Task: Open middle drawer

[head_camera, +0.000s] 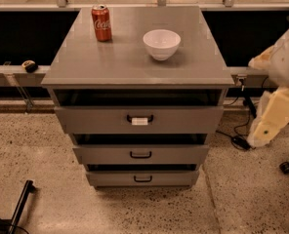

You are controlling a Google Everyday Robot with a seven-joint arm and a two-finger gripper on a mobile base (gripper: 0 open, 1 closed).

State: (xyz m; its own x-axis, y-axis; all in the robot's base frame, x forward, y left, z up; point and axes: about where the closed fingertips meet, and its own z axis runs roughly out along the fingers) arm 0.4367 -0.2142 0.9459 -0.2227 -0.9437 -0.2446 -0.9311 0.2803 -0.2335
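Speckled stone floor (232,199) under a grey three-drawer cabinet (125,57), with a red soda can (101,22) and a white ceramic bowl (161,44) on top. Grey flat-fronted middle drawer (178,155) with a small black loop handle (140,154), between the tagged top drawer (183,120) and the short bottom drawer (174,178). Cream-coloured gripper (261,130) off right, well apart from the cabinet (open or closed: cannot tell). Seemingly at the approach step; next, needs lining up on that handle, then a straight pull.

Pincer (259,134) far right (tip downward)
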